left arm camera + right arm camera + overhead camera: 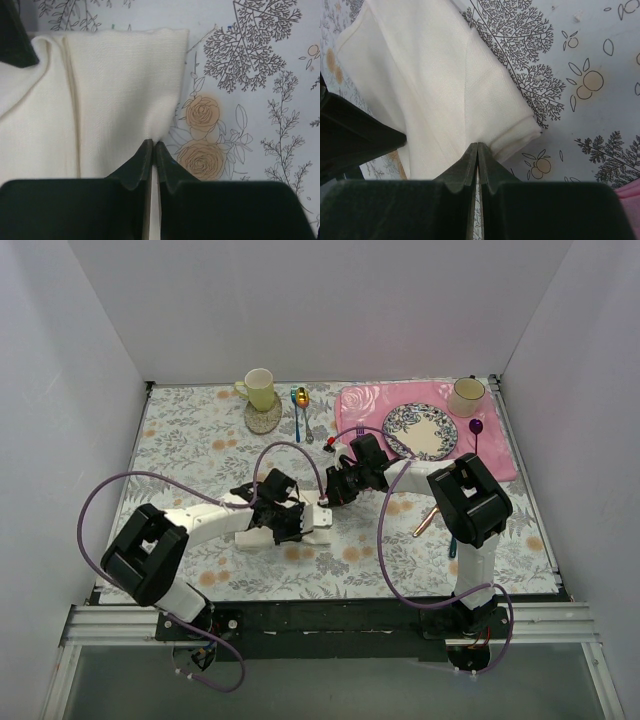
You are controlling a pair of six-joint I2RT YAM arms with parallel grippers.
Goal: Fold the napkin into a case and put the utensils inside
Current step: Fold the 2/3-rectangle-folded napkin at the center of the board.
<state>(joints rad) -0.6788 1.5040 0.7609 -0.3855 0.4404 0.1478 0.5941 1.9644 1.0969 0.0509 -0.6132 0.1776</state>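
Evidently the folding is only partway, for the cream napkin lies doubled at the middle of the table, the left gripper and right gripper each pinching its edge (fingers pressed together), the copper knife lying outside, right.

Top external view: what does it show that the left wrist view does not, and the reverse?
Only top external: the yellow mug, pink placemat, patterned plate and copper knife. Only left wrist: the fold lines in the napkin, and its edge pinched between the tips of the left gripper. Both: the napkin, the left gripper and the floral tablecloth.
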